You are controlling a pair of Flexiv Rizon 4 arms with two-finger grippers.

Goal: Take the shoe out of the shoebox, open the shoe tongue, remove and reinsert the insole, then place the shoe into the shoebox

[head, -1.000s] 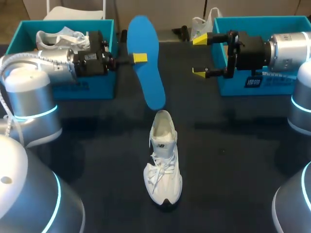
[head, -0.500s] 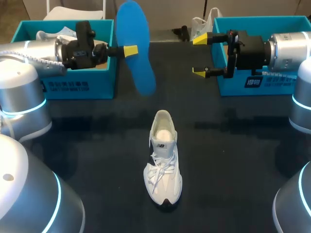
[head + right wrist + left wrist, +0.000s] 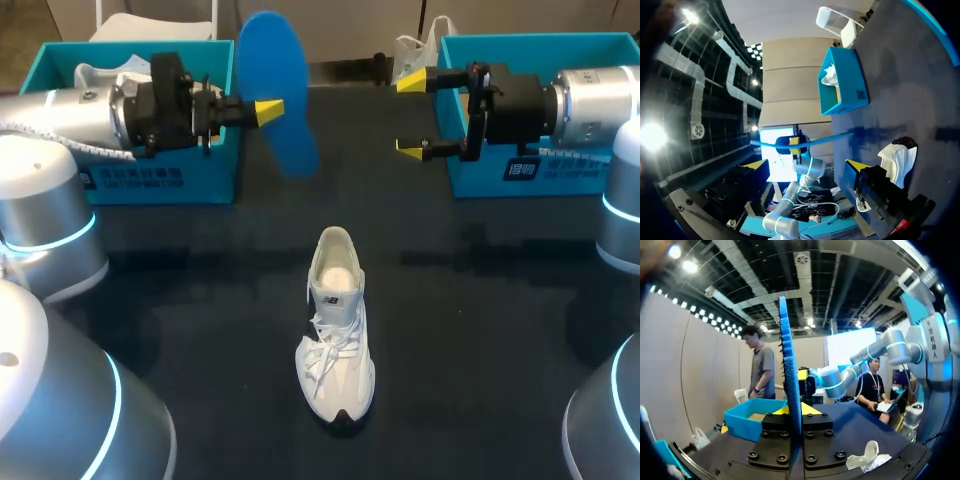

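Note:
The white shoe point(image 3: 336, 330) stands on the dark table, toe toward me, with its tongue pulled open. My left gripper point(image 3: 268, 110) is shut on the blue insole point(image 3: 272, 90) and holds it in the air beside the left teal shoebox point(image 3: 140, 180). In the left wrist view the insole point(image 3: 789, 365) stands edge-on between the yellow tips point(image 3: 800, 409), and the shoe point(image 3: 867, 455) lies below. My right gripper point(image 3: 412, 115) hangs open and holds nothing in front of the right teal shoebox point(image 3: 520, 170). In the right wrist view the insole point(image 3: 835, 137) hovers ahead of the right gripper point(image 3: 806, 164), with the shoe point(image 3: 897, 160) beneath.
A second white shoe point(image 3: 110, 75) lies in the left shoebox, which also shows in the right wrist view point(image 3: 842, 82). A white plastic bag point(image 3: 412, 50) sits at the table's far edge. Dark tabletop point(image 3: 480, 330) surrounds the shoe.
My left arm has raised the insole, swung it to the left and turned it, so it looks shorter. The right arm and the shoe have stayed still.

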